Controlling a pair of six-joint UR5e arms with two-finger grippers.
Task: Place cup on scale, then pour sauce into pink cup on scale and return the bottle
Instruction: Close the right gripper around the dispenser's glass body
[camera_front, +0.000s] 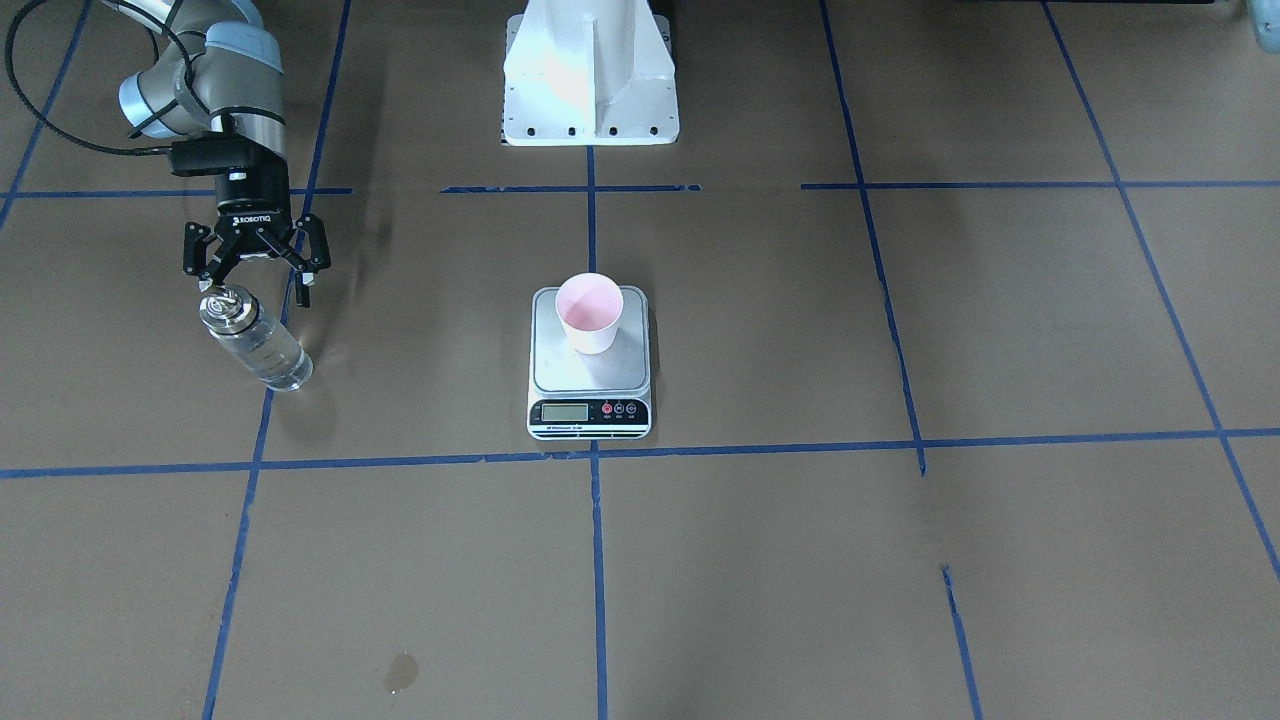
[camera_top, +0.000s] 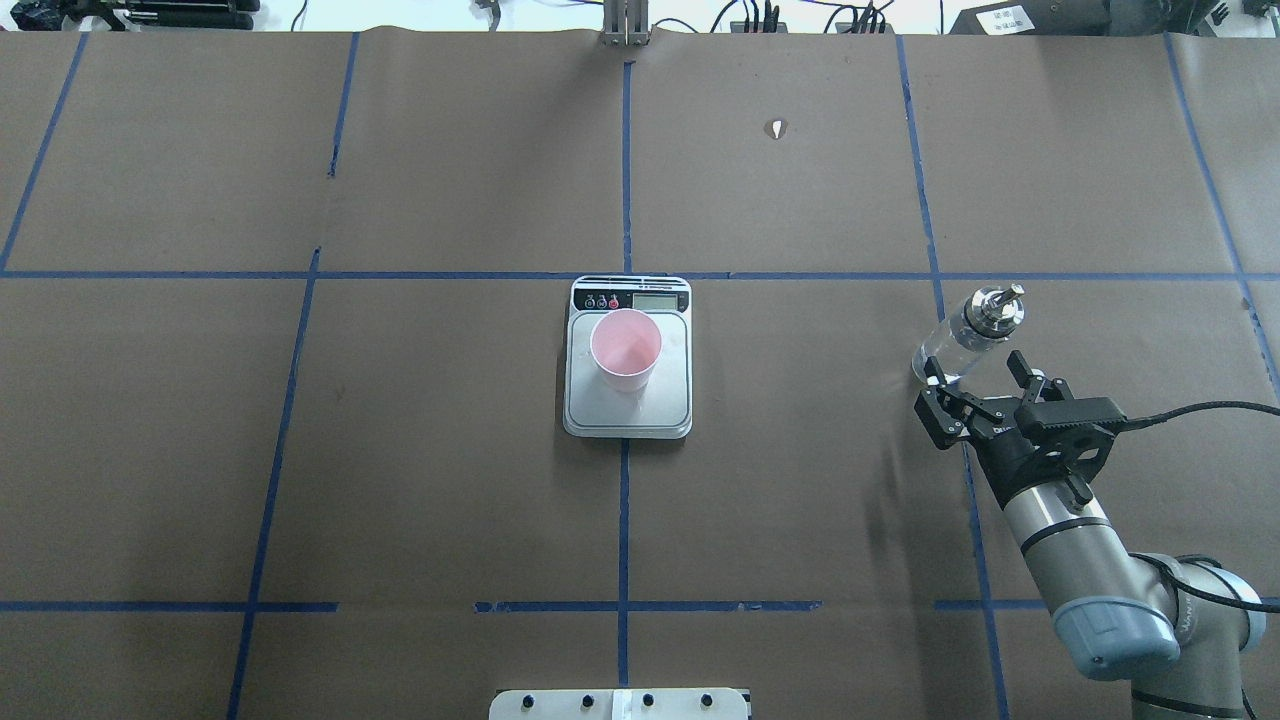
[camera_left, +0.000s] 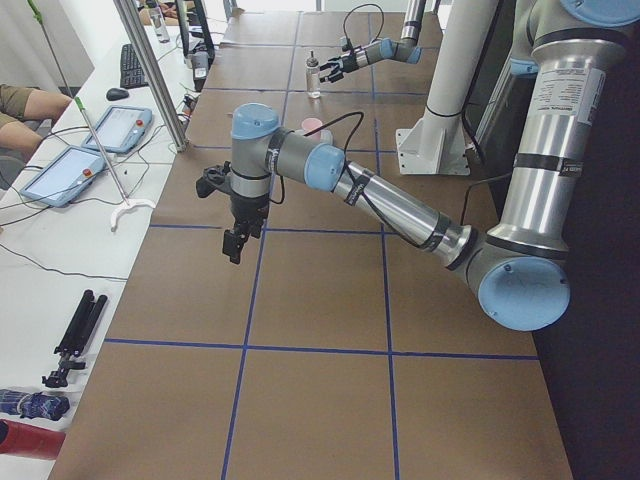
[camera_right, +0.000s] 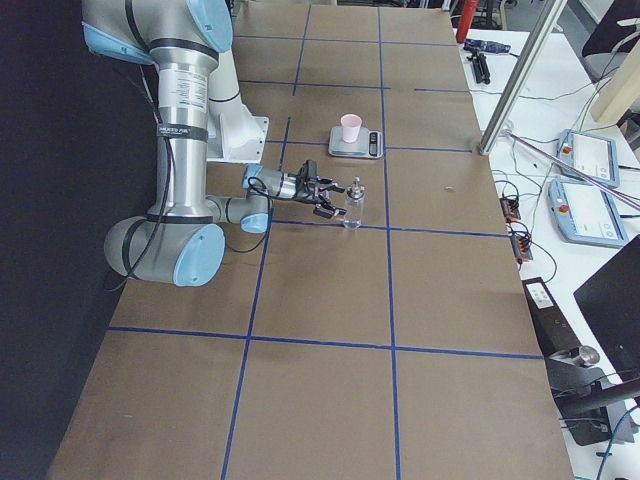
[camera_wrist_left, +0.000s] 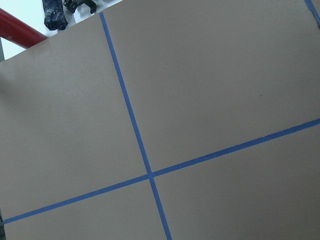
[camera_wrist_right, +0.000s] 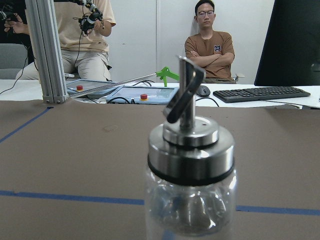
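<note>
The tapered pink paper cup (camera_top: 625, 347) stands on the flat brushed-steel scale (camera_top: 628, 415) mid-desk (camera_top: 800, 480). The clear glass, metal-capped bottle (camera_top: 962, 338) stands upright far right, with broad bare brown paper between. The right hand (camera_top: 975, 366) gapes just behind it. The left hand (camera_left: 236, 243) hangs open and empty above the desk.

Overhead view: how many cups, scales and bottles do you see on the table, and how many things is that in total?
Cup: 1
Scale: 1
Bottle: 1
Total: 3
</note>
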